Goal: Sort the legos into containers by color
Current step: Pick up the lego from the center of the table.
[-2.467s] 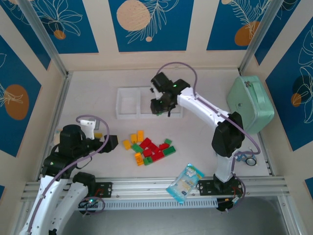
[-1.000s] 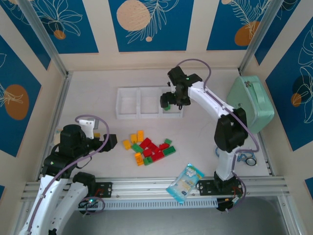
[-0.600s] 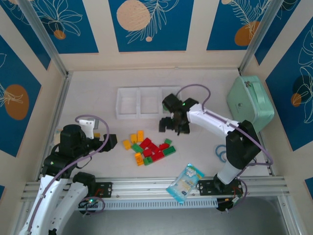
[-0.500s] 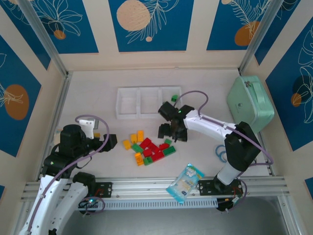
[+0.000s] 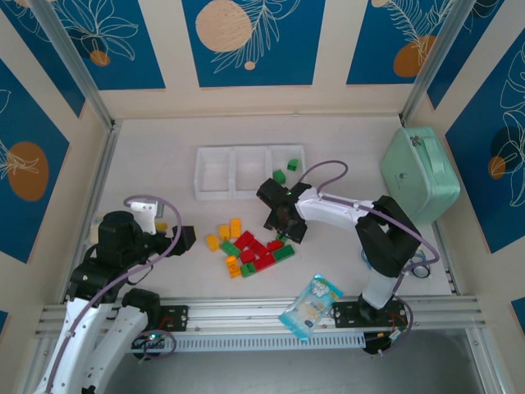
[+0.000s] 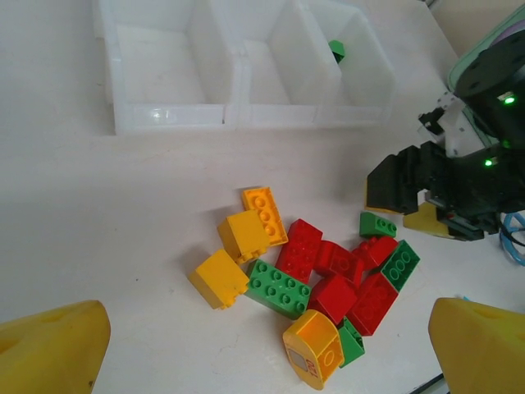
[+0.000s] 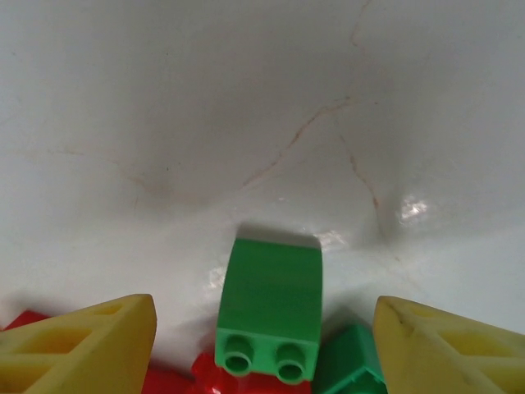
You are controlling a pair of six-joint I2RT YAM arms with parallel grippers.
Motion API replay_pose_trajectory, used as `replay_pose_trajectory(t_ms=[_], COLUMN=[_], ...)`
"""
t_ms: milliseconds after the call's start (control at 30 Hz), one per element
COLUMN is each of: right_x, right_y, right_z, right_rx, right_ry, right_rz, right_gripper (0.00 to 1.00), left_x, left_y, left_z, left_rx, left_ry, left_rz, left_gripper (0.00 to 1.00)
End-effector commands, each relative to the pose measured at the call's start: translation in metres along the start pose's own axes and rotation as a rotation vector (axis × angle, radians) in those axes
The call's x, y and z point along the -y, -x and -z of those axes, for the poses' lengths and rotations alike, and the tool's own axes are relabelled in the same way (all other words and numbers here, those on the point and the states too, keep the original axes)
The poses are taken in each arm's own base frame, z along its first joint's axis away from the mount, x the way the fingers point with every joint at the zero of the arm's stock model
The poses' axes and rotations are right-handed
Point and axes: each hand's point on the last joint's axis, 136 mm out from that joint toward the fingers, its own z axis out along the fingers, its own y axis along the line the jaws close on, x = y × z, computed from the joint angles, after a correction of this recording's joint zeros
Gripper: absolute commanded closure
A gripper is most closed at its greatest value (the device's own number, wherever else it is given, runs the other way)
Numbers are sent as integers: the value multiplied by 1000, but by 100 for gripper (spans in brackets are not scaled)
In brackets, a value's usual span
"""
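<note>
The legos [image 5: 250, 250] lie in a red, green and yellow pile mid-table, which also fills the centre of the left wrist view as the same pile [image 6: 308, 275]. The containers [image 5: 215, 195] stand behind it in a row, with two green bricks [image 5: 293, 164] in the right bin. My right gripper [image 5: 280, 228] is down at the pile's upper right, open. Its yellow fingers [image 7: 82, 345] stand either side of a small curved green brick [image 7: 271, 304] with a gap on each side. My left gripper [image 5: 187, 237] is open to the left of the pile, holding nothing.
A blue-white snack packet [image 5: 310, 305] lies near the front edge. A large mint-green case [image 5: 420, 172] stands at the right wall. A blue ring [image 5: 418, 268] lies by the right arm's base. The left and middle bins [image 6: 168, 66] hold nothing.
My right gripper let go of a green brick in the right bin, then swung down to the pile. Its jaws have opened wider and are now around the small green brick. The left arm has barely moved.
</note>
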Motion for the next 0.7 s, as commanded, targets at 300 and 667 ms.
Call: replay_pose_trajectory(t_ms=[300,667], right_x=[-8,-1], right_y=[-11,-14], right_z=[-15,-36], right_rx=[-13,-18], right_ry=[-41,-60], right_rz=[-18,13], right_gripper=[38,44], left_x=[6,6], left_y=[0,0], left_z=[2,3], left_rx=[5,8], left_ry=[-31,-29], left_rz=[-20,-21], left_gripper=[1,1])
